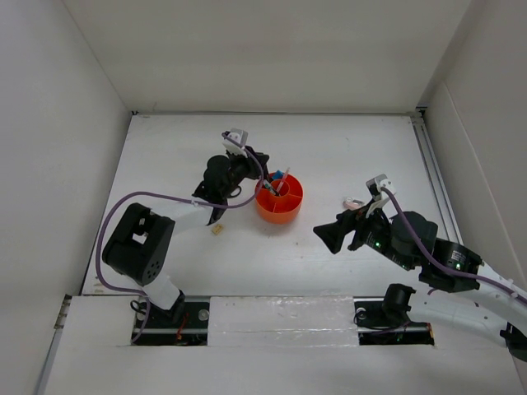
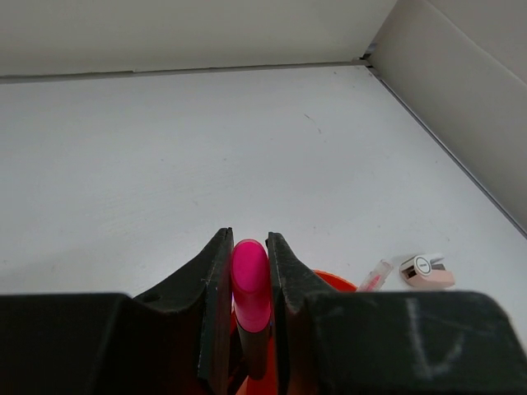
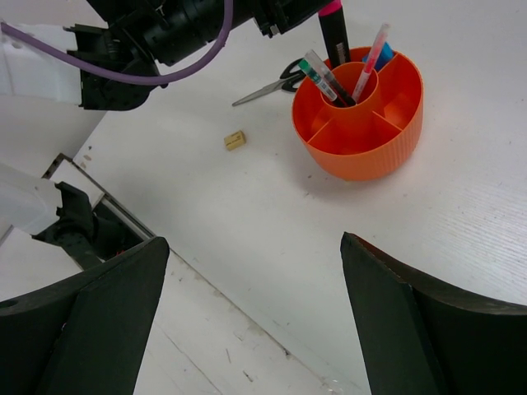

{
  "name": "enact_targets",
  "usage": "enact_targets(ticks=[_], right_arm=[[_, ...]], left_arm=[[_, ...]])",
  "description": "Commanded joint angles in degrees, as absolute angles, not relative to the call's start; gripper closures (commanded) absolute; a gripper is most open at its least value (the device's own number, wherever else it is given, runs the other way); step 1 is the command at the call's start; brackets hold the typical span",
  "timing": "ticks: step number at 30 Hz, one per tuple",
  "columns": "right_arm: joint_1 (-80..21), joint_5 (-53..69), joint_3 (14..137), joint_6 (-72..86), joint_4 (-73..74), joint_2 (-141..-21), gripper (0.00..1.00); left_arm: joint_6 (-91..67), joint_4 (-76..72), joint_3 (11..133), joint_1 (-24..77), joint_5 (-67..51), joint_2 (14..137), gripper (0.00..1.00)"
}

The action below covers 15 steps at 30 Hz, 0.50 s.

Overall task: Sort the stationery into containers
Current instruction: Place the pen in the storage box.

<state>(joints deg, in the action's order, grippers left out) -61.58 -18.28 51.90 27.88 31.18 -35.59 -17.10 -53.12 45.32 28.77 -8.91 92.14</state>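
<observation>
My left gripper (image 1: 259, 177) is shut on a pink-capped black highlighter (image 2: 249, 280) and holds it upright over the far side of the round orange organizer (image 1: 280, 207). In the right wrist view the highlighter (image 3: 333, 33) dips inside the organizer's far rim (image 3: 362, 156). Thin dark pens (image 3: 325, 78) and a pink pen (image 3: 370, 53) stand in the central cup, and a blue cap (image 3: 384, 56) shows behind them. Black-handled scissors (image 3: 268, 86) and a tan eraser (image 3: 235, 141) lie on the table left of the organizer. My right gripper (image 3: 254, 240) hangs open and holds nothing, nearer than the organizer and to its right.
A pinkish sharpener (image 2: 426, 271) lies right of the organizer. White walls enclose the table at the back and on both sides. A metal rail (image 1: 436, 181) runs along the right edge.
</observation>
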Motion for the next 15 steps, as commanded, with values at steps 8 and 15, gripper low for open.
enact_targets(ticks=[8, 15], right_arm=[[-61.96, -18.81, 52.91, 27.6, 30.67, -35.16, 0.09], [-61.96, -18.81, 52.91, 27.6, 30.15, -35.68, 0.07]], left_arm=[[-17.75, -56.25, 44.65, 28.65, -10.9, 92.29, 0.95], [-18.37, -58.18, 41.31, 28.65, -11.6, 91.15, 0.85]])
